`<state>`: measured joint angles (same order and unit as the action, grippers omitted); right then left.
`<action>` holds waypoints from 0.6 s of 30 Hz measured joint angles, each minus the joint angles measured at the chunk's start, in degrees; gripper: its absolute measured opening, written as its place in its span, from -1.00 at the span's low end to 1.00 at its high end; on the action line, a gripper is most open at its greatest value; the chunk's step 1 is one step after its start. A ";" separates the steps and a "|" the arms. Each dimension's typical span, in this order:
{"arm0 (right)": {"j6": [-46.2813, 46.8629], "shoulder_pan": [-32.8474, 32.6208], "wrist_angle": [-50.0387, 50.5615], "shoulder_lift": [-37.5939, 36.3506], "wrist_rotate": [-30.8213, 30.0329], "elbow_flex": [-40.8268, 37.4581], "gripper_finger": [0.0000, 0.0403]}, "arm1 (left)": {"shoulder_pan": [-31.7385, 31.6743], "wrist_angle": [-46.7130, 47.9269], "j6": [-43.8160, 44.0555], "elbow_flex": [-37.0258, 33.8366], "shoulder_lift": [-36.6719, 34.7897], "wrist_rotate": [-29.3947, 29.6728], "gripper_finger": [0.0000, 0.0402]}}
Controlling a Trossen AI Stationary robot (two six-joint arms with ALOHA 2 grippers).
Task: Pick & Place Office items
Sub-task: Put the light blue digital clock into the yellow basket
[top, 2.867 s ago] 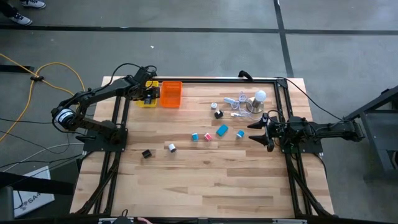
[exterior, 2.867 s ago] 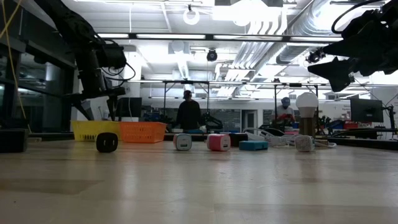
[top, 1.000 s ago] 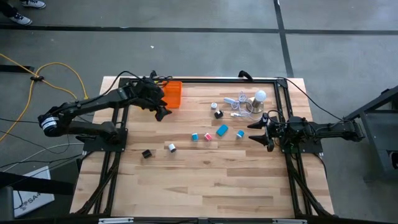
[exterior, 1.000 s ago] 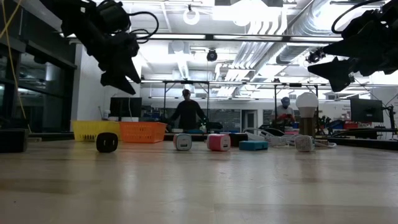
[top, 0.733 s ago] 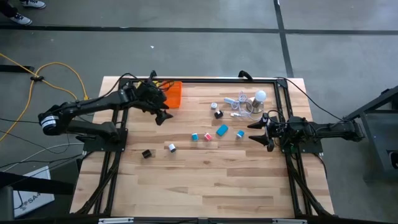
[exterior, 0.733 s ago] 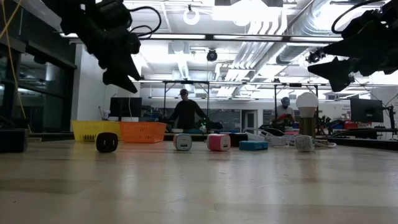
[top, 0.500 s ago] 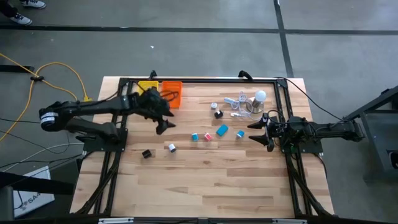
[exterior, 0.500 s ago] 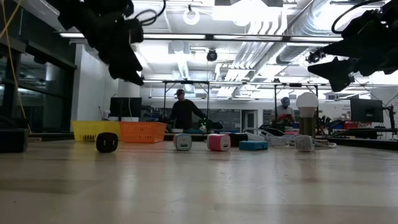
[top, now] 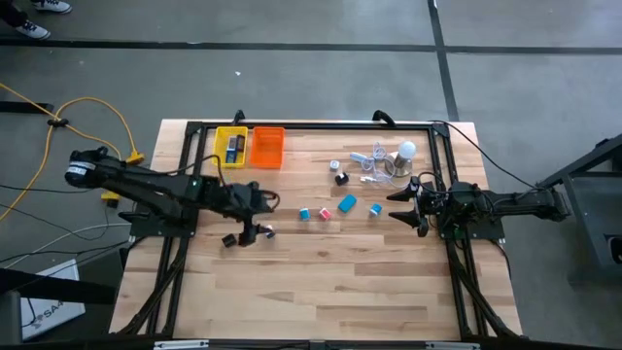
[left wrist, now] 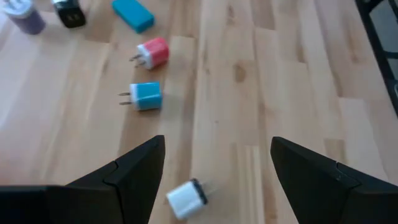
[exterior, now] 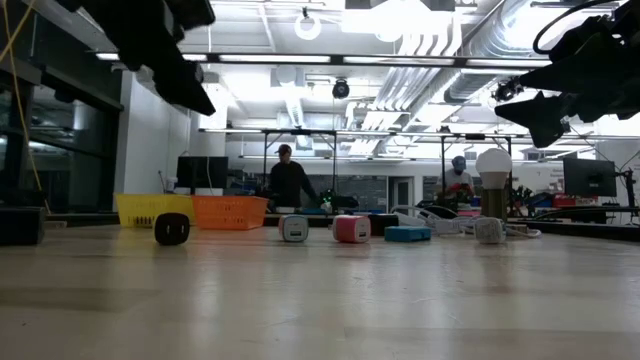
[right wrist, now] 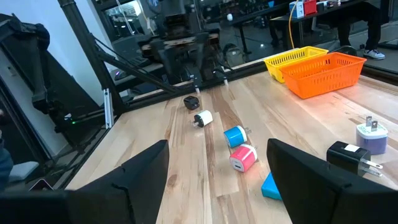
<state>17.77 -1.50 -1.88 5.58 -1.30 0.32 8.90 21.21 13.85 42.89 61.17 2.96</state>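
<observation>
Left pincer [top: 255,229], spread wide and empty, has been swung away from the yellow basket [top: 230,146] and is now held above the white charger plug [left wrist: 186,196], so that plug is judged the next pick. Right pincer [top: 397,205], also spread wide and empty, is parked beside the light bulb [top: 407,150]. Plug prongs are shown only in the wrist views.

Pale planked wood table [top: 340,262], smooth; mesh plastic orange basket [top: 267,148]; glossy white piece [left wrist: 186,197].
</observation>
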 joint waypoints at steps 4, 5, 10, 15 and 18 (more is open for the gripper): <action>-0.01 -0.02 0.01 -0.01 0.00 -0.02 0.28 | 4.92 0.00 1.19 0.00 -0.01 0.61 0.42; 0.01 0.00 -0.01 -0.01 -0.02 0.00 0.28 | 6.21 -0.08 1.22 0.00 -0.02 0.64 0.42; 0.01 0.00 0.01 0.00 -0.02 -0.01 0.28 | 11.05 -1.81 2.19 0.00 0.00 6.01 0.42; -0.01 0.00 -0.01 0.01 0.00 0.00 0.28 | 13.38 -4.74 2.75 0.00 0.00 13.83 0.42; 0.00 -0.01 -0.01 0.01 -0.02 0.00 0.28 | 13.79 -7.30 2.49 0.00 0.00 17.50 0.42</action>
<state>17.78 -1.51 -1.88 5.58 -1.32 0.31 22.70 13.91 16.34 42.89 61.17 20.46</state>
